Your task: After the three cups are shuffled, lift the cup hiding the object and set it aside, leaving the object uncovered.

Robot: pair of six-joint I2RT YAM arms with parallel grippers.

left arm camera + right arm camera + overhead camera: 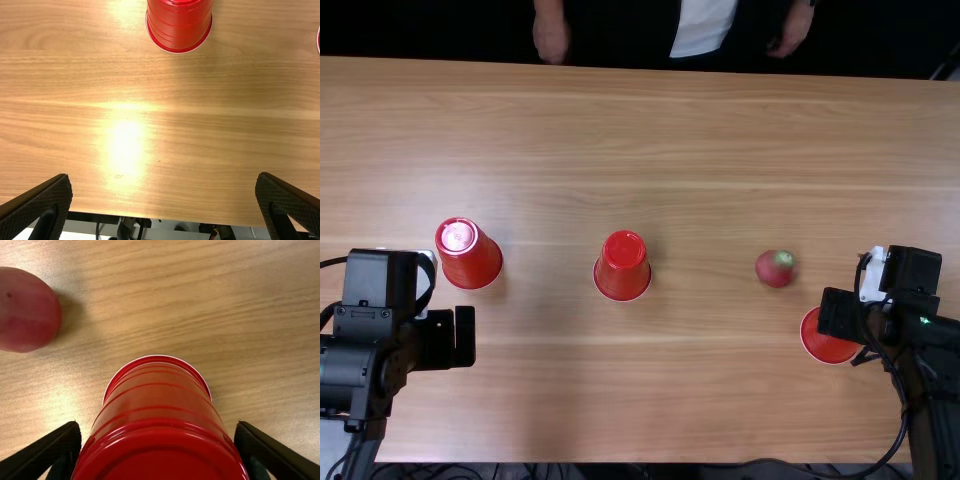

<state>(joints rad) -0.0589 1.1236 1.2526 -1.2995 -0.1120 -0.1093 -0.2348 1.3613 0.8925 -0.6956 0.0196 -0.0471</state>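
At the right end of the table [650, 140], the right gripper [156, 429] straddles the third cup [157, 405]. One finger is on each side of its closed end, opening, which reads as letting go rather than clamped. The cup's axis runs straight out from the fingers, closed end toward the wrist. The white rim is on the far side, at or just off the wood; can't tell which. The ball [775, 268] sits bare on the table, apart from that cup, toward the middle and a bit farther from the near edge. Key relation: the cup is between the right fingers and the ball is beside the rim, not under it. Leaving the cup where it is shouldn't re-cover or knock the ball, provided it doesn't drift toward the middle. Judgement: nearly done; what's left is finish letting go, back off. The left gripper [162, 176] has its fingers wide apart with nothing between them, over bare wood near the left cup [468, 253]. The middle cup [622, 265] stands upside down. The right arm is nearer; the left has no part.
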